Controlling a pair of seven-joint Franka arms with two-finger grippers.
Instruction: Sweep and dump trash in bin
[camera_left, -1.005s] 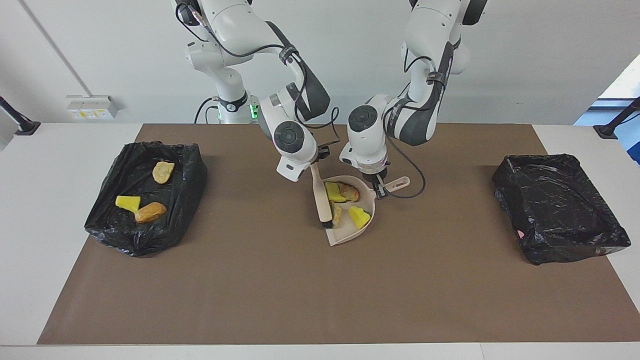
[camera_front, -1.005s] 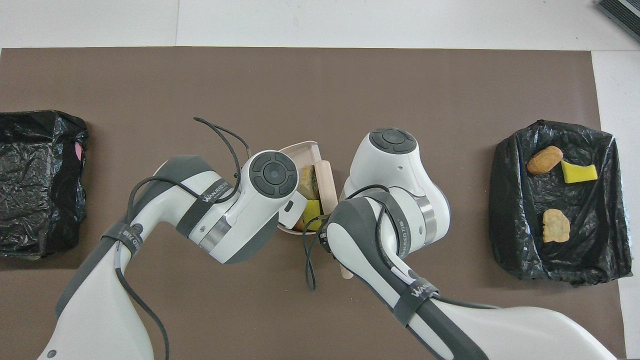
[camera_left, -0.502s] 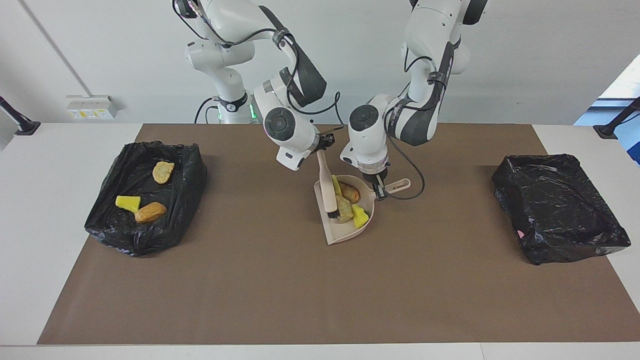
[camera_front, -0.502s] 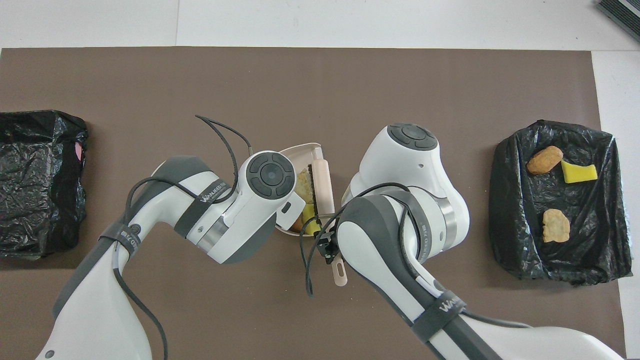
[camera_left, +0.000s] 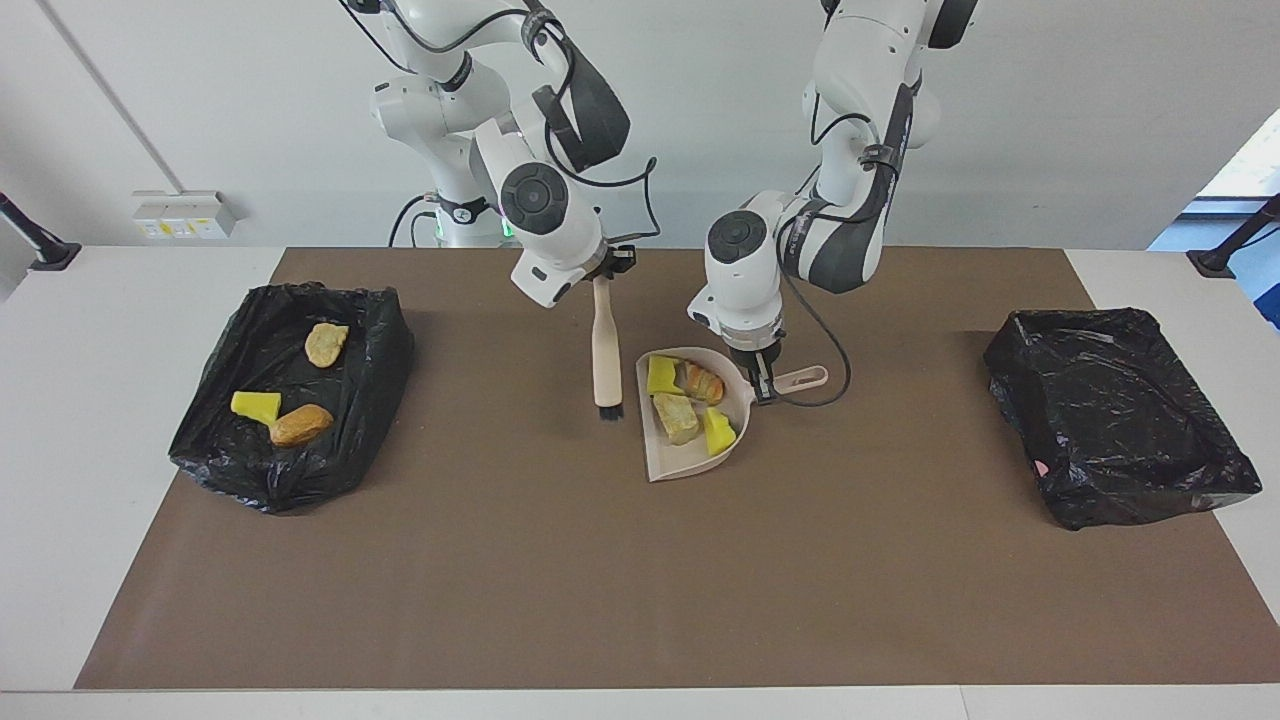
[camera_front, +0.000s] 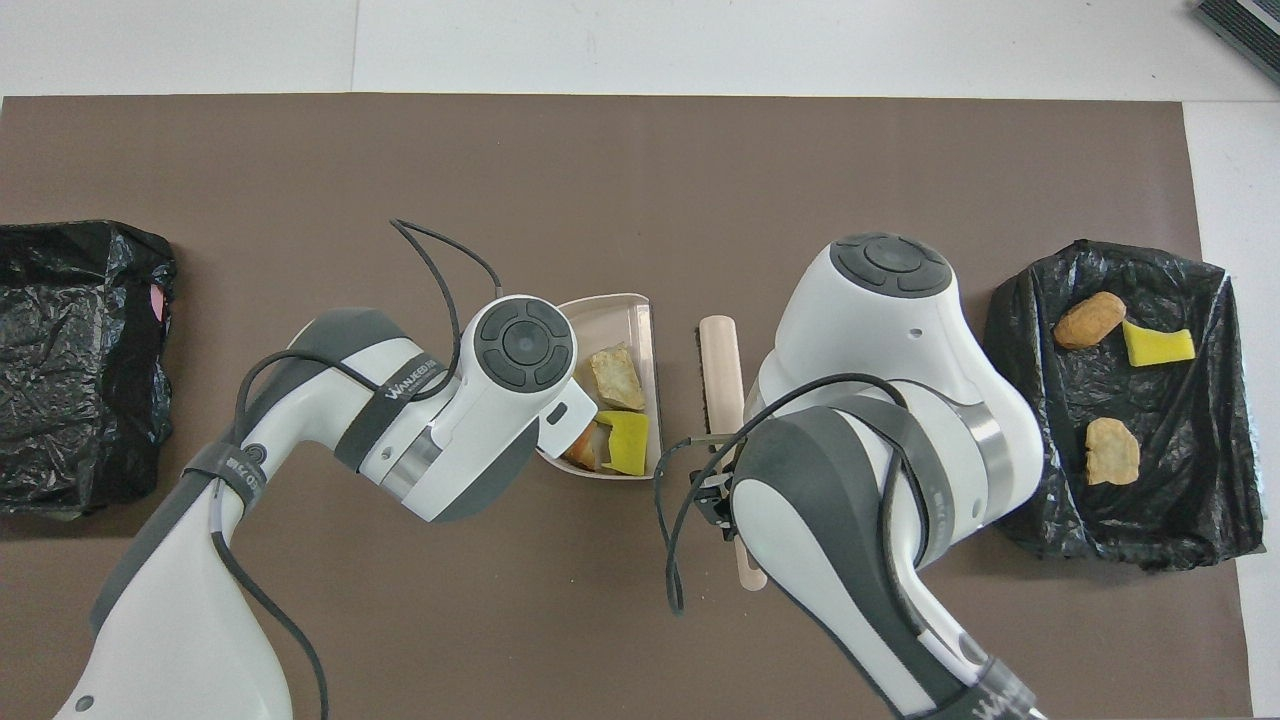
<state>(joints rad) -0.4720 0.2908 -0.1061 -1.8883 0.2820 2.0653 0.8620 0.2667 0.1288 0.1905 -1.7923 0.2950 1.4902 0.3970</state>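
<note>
We hold the beige plastic dustpan (camera_left: 695, 425) by its handle in our left tool (camera_left: 762, 385), pinched shut; 4 yellow and tan trash scraps (camera_left: 686, 400) lie in it, mid-table. Our right tool (camera_left: 603, 275) pinches the beige-handled brush (camera_left: 606, 350) clear alongside. The empty black-lined bin (camera_left: 1120, 415) sits toward the left arm's table edge.

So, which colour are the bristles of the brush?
Black bristles, under the beige handle; the facing view shows it best.
</note>
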